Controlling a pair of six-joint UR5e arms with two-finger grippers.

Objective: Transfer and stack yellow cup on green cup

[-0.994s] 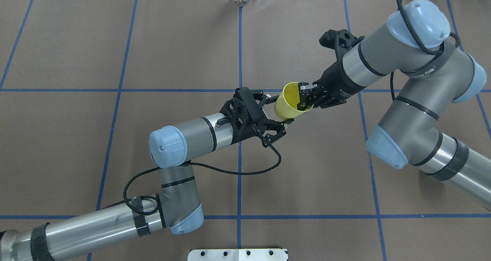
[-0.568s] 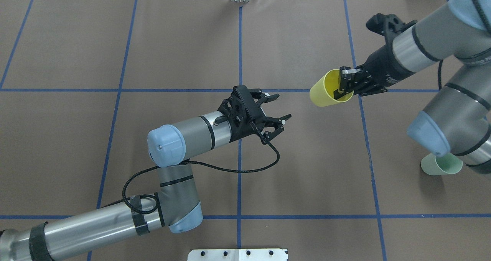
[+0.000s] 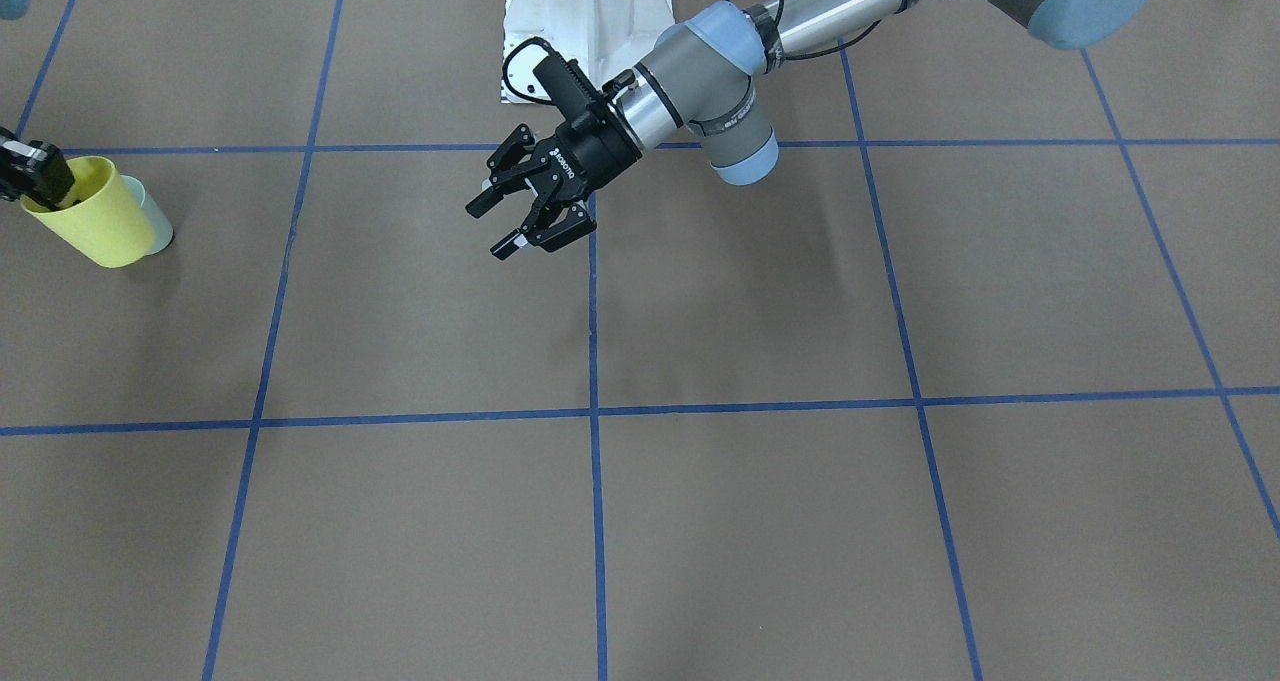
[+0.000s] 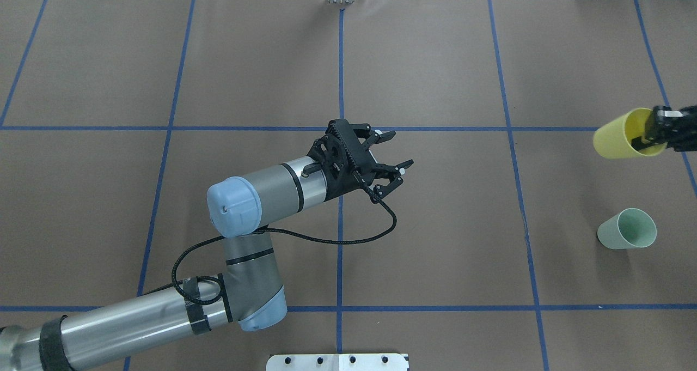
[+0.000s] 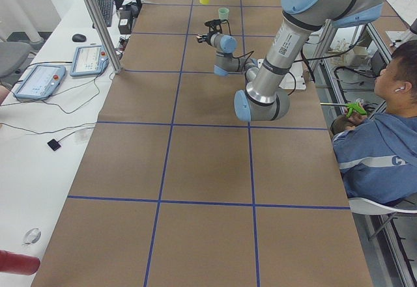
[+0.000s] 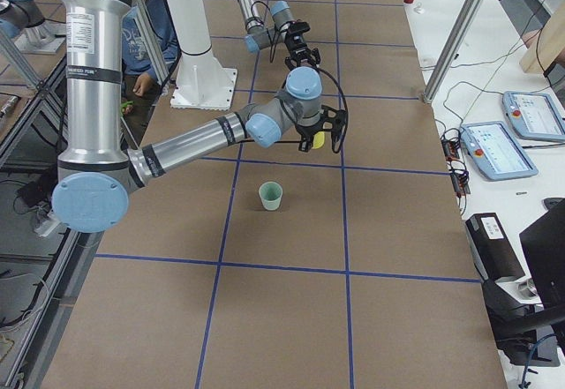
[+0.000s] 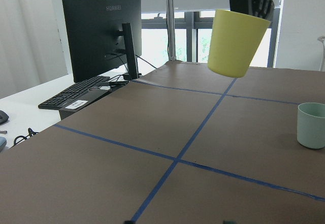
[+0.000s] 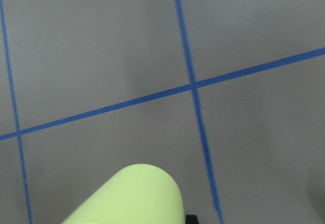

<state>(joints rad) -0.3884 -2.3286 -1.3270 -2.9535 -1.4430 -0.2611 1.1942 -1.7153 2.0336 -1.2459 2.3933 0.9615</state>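
The yellow cup (image 4: 618, 141) hangs tilted in the air at the far right, and my right gripper (image 4: 649, 134) is shut on its rim. It also shows in the front view (image 3: 85, 216), the left wrist view (image 7: 236, 43) and the right wrist view (image 8: 132, 198). The green cup (image 4: 626, 229) stands upright on the table, nearer the robot than the yellow cup and apart from it. It also shows in the left wrist view (image 7: 311, 125). My left gripper (image 4: 400, 153) is open and empty over the table's middle, as the front view (image 3: 492, 229) also shows.
Blue tape lines form a grid on the brown table cover. The white base plate (image 4: 337, 362) lies at the near edge. A monitor (image 7: 101, 31) and keyboard stand beyond the table's far edge. A seated person (image 5: 384, 150) is beside the table.
My right arm has carried the yellow cup far to the right, away from my left gripper, and has uncovered the green cup. My left gripper has stayed open and almost still.
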